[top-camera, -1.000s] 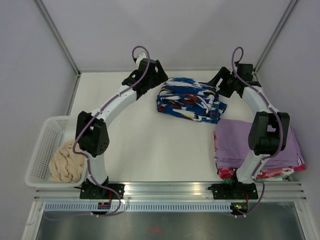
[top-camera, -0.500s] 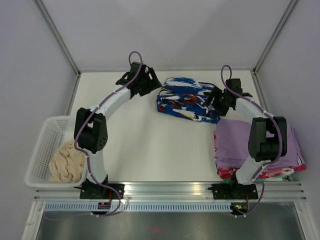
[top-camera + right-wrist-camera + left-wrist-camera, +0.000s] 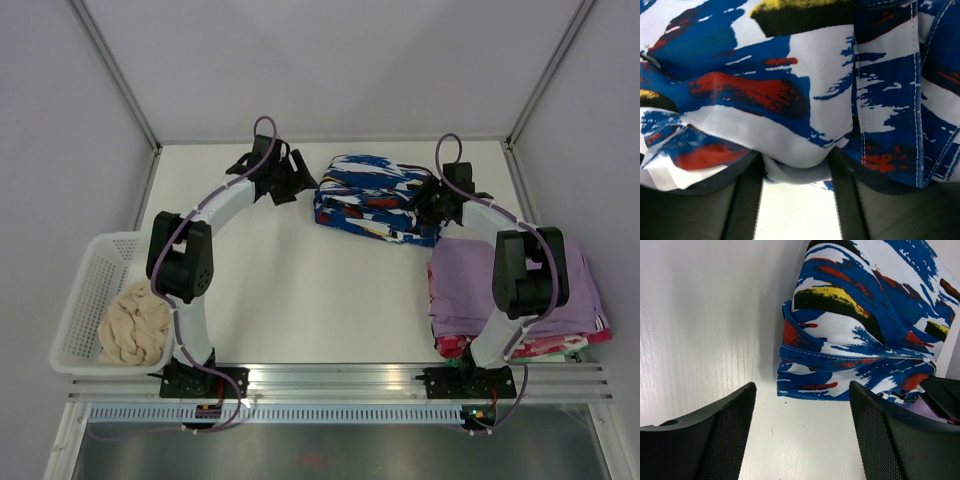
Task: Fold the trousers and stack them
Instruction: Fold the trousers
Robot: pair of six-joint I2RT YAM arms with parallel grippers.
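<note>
- Lying at the far middle of the white tabletop, the trousers are seen folded into a thick, roughly rectangular bundle of blue, white and black print with red and yellow flecks.
- The left pincer is placed just beside the bundle's left edge, low over the tabletop.
- In the left wrist view its two dark fingers are spread wide. A folded corner of the trousers is framed just ahead of the gap, and bare tabletop is seen between the fingers.
- The right pincer is pushed against the bundle's right end, at its near corner.
- In the right wrist view its fingers are held apart and partly covered by printed fabric. A fold of cloth sags into the gap, and a strip of tabletop is seen below it. Whether the cloth is pressed cannot be told.
- A stack of plain lilac garments is set at the near right, just beside the trousers, with a strip of red, white and green cloth showing under it.
- A white mesh basket is placed at the near left edge, and a cream fluffy bundle is held inside it.
</note>
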